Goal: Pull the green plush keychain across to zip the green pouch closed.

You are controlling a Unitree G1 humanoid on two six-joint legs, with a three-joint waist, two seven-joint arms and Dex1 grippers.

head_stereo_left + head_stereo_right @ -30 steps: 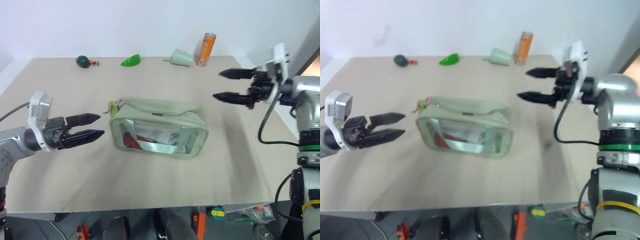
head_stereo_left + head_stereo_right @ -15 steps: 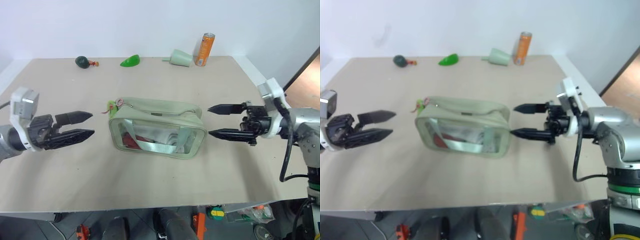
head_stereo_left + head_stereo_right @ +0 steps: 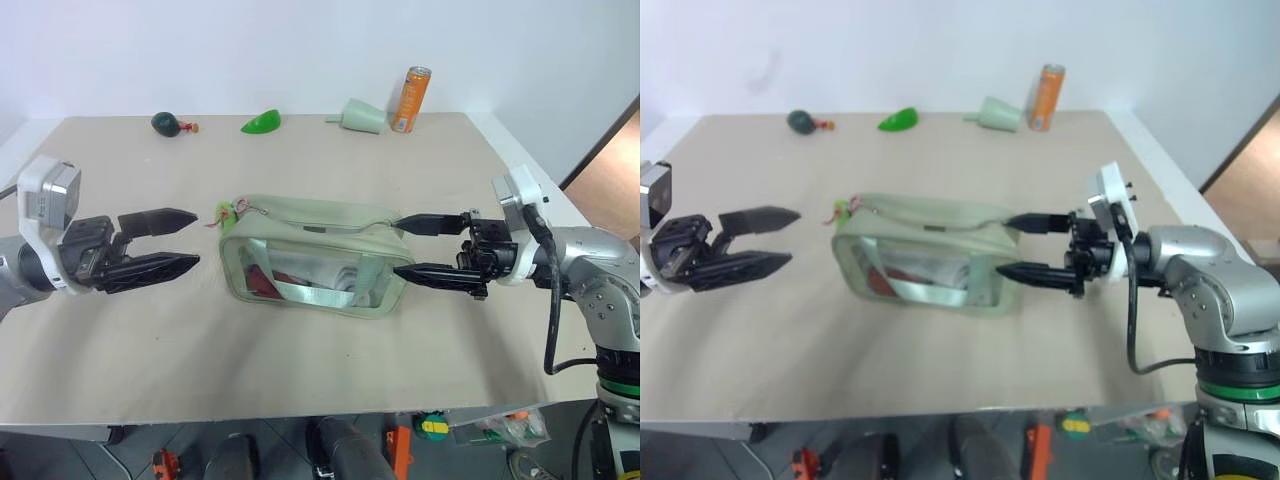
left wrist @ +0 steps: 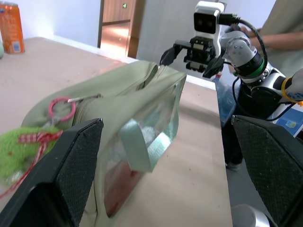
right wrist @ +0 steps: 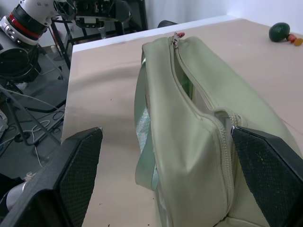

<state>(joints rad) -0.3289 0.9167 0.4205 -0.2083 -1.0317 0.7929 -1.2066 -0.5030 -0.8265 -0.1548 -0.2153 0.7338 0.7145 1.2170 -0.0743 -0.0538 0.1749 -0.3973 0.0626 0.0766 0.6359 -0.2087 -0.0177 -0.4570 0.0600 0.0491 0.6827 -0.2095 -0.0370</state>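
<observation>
The green pouch (image 3: 315, 255) lies mid-desk (image 3: 300, 360), its long axis running left to right. The green plush keychain (image 3: 224, 213) hangs at the pouch's left end, just off the left gripper (image 3: 175, 242), which stands wide and empty (the nearer arm for the pull). The right gripper (image 3: 420, 247), also wide, brackets the pouch's right end. Bare desk flanks both ends; far-edge clutter lies well apart.
</observation>
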